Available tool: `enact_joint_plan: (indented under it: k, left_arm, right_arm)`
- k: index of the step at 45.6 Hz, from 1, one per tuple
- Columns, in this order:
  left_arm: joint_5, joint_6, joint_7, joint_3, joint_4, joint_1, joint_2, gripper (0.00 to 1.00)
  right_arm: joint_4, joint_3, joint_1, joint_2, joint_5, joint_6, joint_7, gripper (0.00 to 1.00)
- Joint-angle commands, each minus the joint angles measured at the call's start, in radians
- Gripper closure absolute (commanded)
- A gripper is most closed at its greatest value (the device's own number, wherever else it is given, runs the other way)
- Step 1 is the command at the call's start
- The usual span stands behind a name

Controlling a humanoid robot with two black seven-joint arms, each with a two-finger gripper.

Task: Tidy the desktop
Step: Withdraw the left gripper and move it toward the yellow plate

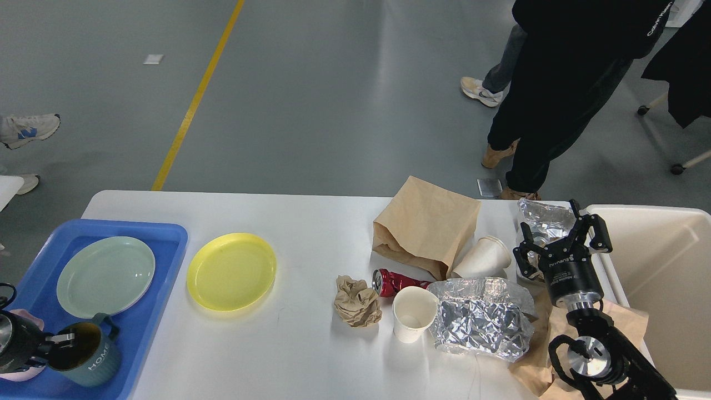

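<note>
The white desktop [289, 216] holds a yellow plate [231, 271], a crumpled brown paper ball [356, 301], a red can [391, 281] on its side, an upright paper cup [414, 314], a tipped paper cup [482, 256], a brown paper bag [425, 228] and crumpled foil [480, 319]. My right gripper [555, 230] is open, its fingers spread over a silver foil bag [541, 216] at the desktop's right end. My left gripper [58, 340] is at the lower left, shut on the rim of a teal mug [91, 355] in the blue tray [166, 244].
A pale green plate [105, 276] lies in the tray. A cream bin [661, 266] stands right of the desktop. Flat brown paper [533, 355] lies under my right arm. People stand beyond the far right edge.
</note>
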Motion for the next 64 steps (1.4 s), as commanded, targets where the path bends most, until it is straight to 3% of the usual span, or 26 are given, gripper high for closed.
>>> enact_joint_plan:
  k: [1, 9, 15, 40, 49, 50, 54, 60, 64]
  left_arm:
    - [-0.018, 0.037, 0.001, -0.002, -0.002, 0.009, -0.003, 0.42]
    - [-0.027, 0.039, 0.003, -0.002, -0.004, 0.019, -0.003, 0.17]
    - [-0.027, 0.036, 0.001, 0.000, -0.005, 0.016, 0.000, 0.06]
    - [-0.028, -0.082, -0.002, 0.042, -0.040, -0.074, 0.013, 0.05]
    - [-0.129, -0.106, -0.004, 0.350, -0.217, -0.460, 0.003, 0.05]
    - [-0.190, -0.106, -0.004, 0.439, -0.270, -0.576, -0.021, 0.05]
    - [-0.294, -0.107, -0.005, 0.579, -0.361, -0.778, -0.127, 0.05]
    - [-0.452, -0.138, -0.002, 0.653, -0.455, -0.987, -0.318, 0.05]
    - [-0.519, -0.233, -0.007, 0.642, -0.479, -1.103, -0.414, 0.05]
  right_arm:
    - [0.001, 0.000, 0.000, 0.000, 0.000, 0.000, 0.000, 0.00]
    - [0.001, 0.000, 0.000, 0.000, 0.000, 0.000, 0.000, 0.00]
    - [0.001, 0.000, 0.000, 0.000, 0.000, 0.000, 0.000, 0.00]
    - [0.001, 0.000, 0.000, 0.000, 0.000, 0.000, 0.000, 0.00]
    - [0.001, 0.000, 0.000, 0.000, 0.000, 0.000, 0.000, 0.00]
    - [0.001, 0.000, 0.000, 0.000, 0.000, 0.000, 0.000, 0.00]
    - [0.001, 0.000, 0.000, 0.000, 0.000, 0.000, 0.000, 0.00]
    - [0.001, 0.000, 0.000, 0.000, 0.000, 0.000, 0.000, 0.00]
    - [0.001, 0.000, 0.000, 0.000, 0.000, 0.000, 0.000, 0.00]
